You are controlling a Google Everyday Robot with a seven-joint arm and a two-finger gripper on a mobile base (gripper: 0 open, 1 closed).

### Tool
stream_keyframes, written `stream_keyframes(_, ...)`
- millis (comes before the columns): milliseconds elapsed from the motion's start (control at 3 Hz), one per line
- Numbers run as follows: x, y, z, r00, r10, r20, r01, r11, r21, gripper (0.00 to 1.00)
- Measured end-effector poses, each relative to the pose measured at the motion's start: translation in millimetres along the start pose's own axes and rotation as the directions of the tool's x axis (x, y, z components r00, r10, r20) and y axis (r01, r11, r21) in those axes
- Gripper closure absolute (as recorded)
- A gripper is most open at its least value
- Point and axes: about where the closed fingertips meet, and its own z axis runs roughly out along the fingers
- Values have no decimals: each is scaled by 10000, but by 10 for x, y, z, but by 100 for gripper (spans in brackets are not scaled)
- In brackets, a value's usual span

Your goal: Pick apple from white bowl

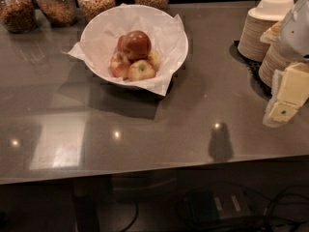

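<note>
A white bowl (169, 27) lined with white paper stands on the grey table at the back, left of centre. Several apples lie in it: a dark red apple (135, 43) on top, and yellow-red apples (141, 70) below it. My gripper (286, 98), with pale yellow pads, hangs at the right edge of the view, above the table and far to the right of the bowl. It holds nothing that I can see. The white arm (298, 28) rises above it.
Several glass jars of grain (57, 3) stand along the back left. Stacks of paper bowls (263, 25) sit on a black mat (251, 64) at the back right, just behind my gripper. The table's front edge (145, 175) runs across, with cables below.
</note>
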Motion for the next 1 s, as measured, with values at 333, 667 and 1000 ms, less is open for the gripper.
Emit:
stream_keyframes(333, -1, -1, -3, 10000, 0, 0, 0, 10000, 0, 0)
stream_keyframes(667, -38, -45, -172, 10000, 0, 1, 0, 10000, 0, 0)
stream_keyframes(1000, -57, -67, -259, 10000, 0, 1, 0, 10000, 0, 0)
